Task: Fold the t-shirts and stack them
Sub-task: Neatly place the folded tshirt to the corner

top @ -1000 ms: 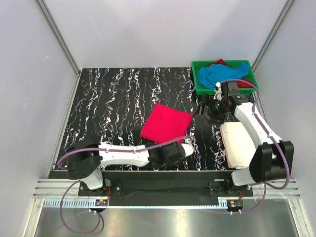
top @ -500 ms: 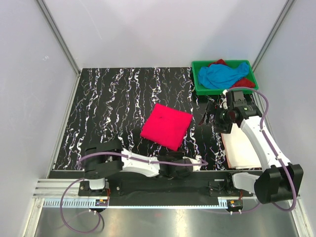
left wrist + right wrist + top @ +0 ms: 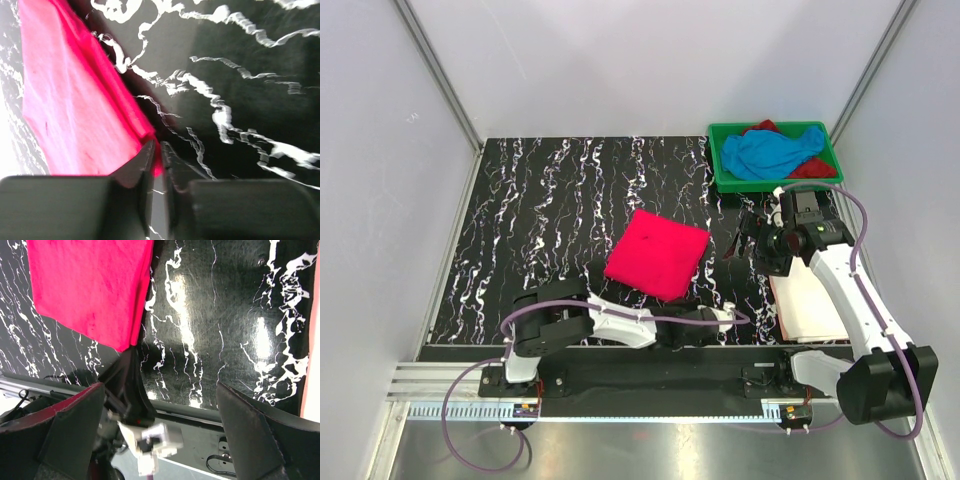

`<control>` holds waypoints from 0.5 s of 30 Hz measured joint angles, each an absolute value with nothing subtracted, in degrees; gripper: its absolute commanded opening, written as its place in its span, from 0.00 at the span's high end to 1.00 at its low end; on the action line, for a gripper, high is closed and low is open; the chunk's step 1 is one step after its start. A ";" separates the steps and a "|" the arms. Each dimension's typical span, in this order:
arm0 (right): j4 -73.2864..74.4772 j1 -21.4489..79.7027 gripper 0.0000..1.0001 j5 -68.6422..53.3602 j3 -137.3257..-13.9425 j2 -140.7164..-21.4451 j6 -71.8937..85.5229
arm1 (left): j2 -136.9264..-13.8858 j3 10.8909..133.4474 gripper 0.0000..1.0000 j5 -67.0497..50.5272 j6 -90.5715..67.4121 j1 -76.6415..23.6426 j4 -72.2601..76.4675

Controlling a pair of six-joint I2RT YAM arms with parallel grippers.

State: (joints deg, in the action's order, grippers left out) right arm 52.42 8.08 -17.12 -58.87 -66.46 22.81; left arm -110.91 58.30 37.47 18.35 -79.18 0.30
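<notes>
Just beyond left pincer (image 3: 157, 146), folded pink t-shirt (image 3: 75, 110)

- The dark red t-shirt (image 3: 817, 169) lies mostly buried under the sky blue t-shirt (image 3: 772, 150) in the green tray (image 3: 717, 158).
- The right arm (image 3: 845, 285) covers part of the white t-shirt (image 3: 800, 305).
- The hot pink t-shirt (image 3: 75, 110) is blurred and cut by the left wrist view's top edge.

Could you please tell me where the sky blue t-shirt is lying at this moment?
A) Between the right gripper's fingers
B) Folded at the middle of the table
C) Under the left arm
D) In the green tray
D: the top view shows the sky blue t-shirt bunched in the green tray with the dark red t-shirt; the hot pink t-shirt lies mid-table.
</notes>
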 measured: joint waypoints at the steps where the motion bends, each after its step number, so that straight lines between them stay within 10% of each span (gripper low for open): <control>1: 52.45 8.08 0.00 -17.19 -58.72 -66.28 22.94 | -111.15 58.43 0.94 37.21 18.59 -78.41 0.08; 15: 48.75 8.08 0.01 -19.27 -52.71 -66.59 26.65 | -107.37 60.31 1.00 27.62 16.58 -72.23 -8.05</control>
State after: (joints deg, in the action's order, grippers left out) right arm 48.75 8.08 -19.27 -52.71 -66.59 26.65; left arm -107.37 60.31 27.62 16.58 -72.23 -8.05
